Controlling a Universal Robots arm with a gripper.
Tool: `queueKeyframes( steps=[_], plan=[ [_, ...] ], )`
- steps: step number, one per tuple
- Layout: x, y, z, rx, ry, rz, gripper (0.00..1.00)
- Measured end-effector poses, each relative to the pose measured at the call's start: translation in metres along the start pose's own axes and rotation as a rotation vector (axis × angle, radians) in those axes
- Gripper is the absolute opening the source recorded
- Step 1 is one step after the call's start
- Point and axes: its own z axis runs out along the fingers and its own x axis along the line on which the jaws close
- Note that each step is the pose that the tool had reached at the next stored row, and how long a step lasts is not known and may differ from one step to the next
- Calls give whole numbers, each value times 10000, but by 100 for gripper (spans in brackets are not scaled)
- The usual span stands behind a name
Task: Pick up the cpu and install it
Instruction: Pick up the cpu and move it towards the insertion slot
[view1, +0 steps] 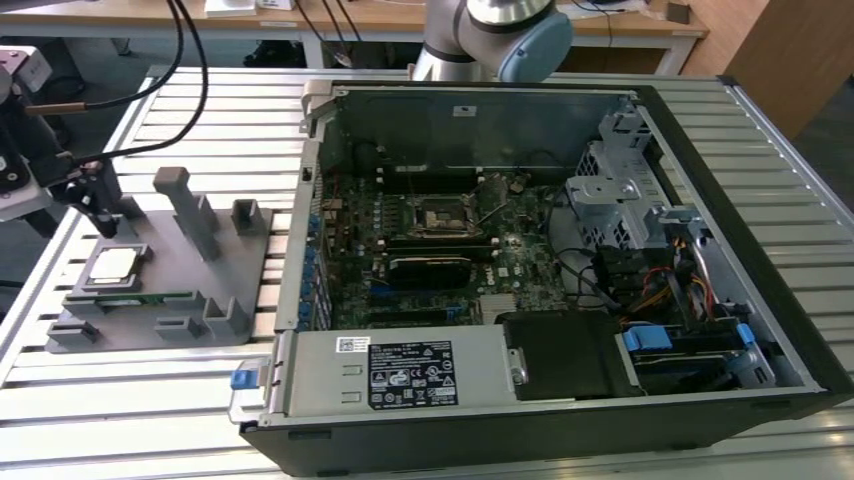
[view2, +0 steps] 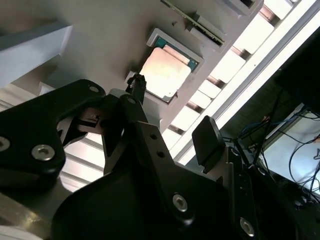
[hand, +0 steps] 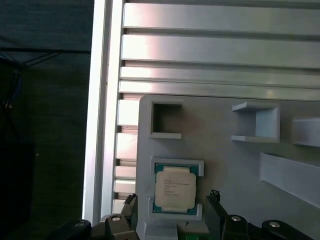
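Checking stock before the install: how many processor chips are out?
1: the chip sits on the grey tray, at the exterior view's left; the computer case might hide others.

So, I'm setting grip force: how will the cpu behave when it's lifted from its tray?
The cpu looks flat and rigid, so it probably won't flex. Its smooth metal top and thin edges may be slippery for the open hand. Seated in the grey tray pocket, it likely won't slide.
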Motion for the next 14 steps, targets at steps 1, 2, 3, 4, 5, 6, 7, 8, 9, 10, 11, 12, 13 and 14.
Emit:
queueKeyframes(
  steps=[1,2,3,4,5,6,7,8,9,10,11,12,13,14],
  plan=[
    [1,-1,12,-1,-2,-1,64],
    [1,-2,26,-1,-1,-1,64],
    [1,-3,39,0,2,-1,64],
    [1,-3,55,0,1,-2,64],
    [1,-4,71,0,1,-2,64],
    [1,-5,86,1,0,-3,64],
    [0,-5,102,1,0,-2,64],
    [0,-5,118,1,1,-2,64],
    [0,-6,133,2,1,-2,64],
    [-1,-6,152,1,0,-2,64],
    [-1,-7,168,2,0,-2,64],
    [-1,-8,182,2,0,-1,64],
    [-1,-9,193,2,0,0,64],
    [-1,-10,201,2,1,0,64]
  ],
)
